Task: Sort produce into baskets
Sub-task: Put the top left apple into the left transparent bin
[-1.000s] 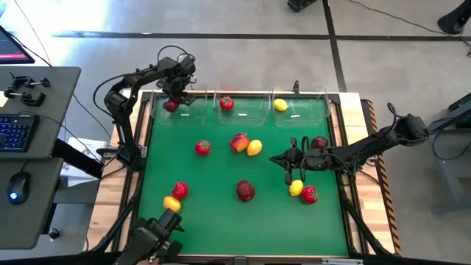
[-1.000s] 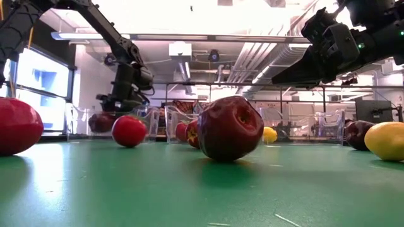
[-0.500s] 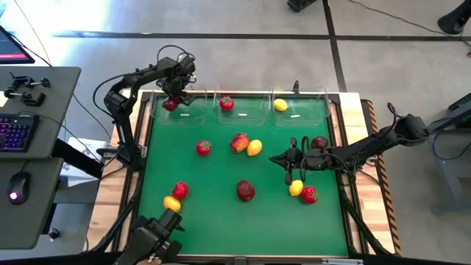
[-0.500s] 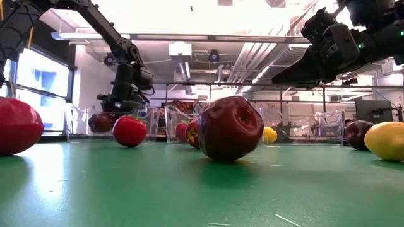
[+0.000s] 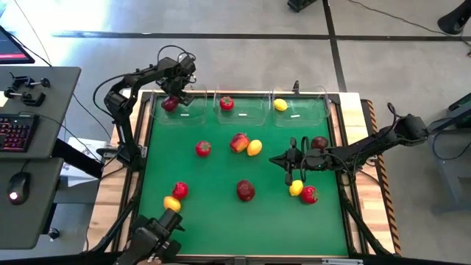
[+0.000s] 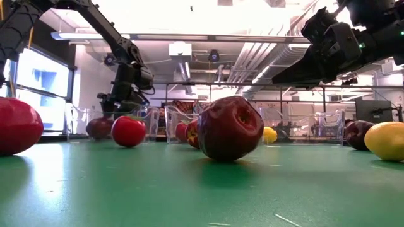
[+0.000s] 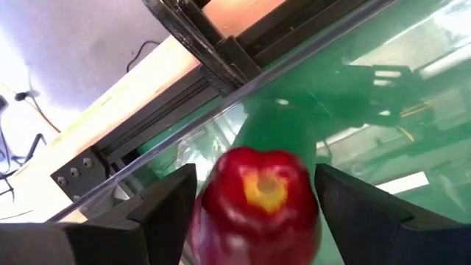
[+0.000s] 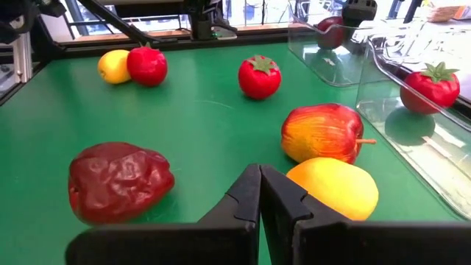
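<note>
Three baskets (image 5: 241, 109) stand in a row along the mat's (image 5: 221, 221) far edge, one fruit in each. Nine fruits (image 5: 246, 191) lie scattered across the mat, two near its front-left corner.

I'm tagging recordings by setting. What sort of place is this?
Probably a robotics lab or workshop: exposed ceiling ducts, a bare concrete floor, and a desk with a lit keyboard beside the robot's table.

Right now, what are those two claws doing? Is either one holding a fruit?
Left gripper: open over the left bin, dark red apple between its fingers, apparently released.
Right gripper: shut, holding nothing, above the mat.
</note>
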### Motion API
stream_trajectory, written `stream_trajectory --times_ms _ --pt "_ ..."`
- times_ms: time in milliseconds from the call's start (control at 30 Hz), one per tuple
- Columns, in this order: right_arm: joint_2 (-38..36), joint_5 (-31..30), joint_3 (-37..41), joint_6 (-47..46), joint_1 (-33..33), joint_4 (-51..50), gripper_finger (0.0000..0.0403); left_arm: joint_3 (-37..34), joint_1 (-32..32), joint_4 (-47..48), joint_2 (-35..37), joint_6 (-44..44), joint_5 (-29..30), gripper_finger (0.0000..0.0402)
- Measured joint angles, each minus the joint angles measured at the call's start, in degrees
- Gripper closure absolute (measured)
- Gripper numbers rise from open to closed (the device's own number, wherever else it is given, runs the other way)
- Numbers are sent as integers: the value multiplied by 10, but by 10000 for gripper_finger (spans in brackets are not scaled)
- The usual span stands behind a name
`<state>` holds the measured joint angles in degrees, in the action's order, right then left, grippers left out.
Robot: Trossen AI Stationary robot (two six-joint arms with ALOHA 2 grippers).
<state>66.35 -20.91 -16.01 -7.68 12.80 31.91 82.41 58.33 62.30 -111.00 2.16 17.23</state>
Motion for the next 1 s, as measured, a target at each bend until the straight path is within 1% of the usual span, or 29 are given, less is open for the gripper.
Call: stream_trajectory --times_ms 167,333,533,867,933,1000 --pt "0 0 0 0 0 0 403 0 2 0 0 0 2 136" --pt "0 0 0 0 0 0 403 0 0 2 0 14 56 135" --pt "0 0 0 0 0 0 403 0 -4 6 17 16 87 135" --pt "0 0 0 0 0 -2 403 1 -26 -9 76 41 91 135" --pt "0 0 0 0 0 -5 403 1 -29 -9 80 39 86 135" --pt "0 0 0 -1 0 -5 403 1 -32 4 78 40 60 137"
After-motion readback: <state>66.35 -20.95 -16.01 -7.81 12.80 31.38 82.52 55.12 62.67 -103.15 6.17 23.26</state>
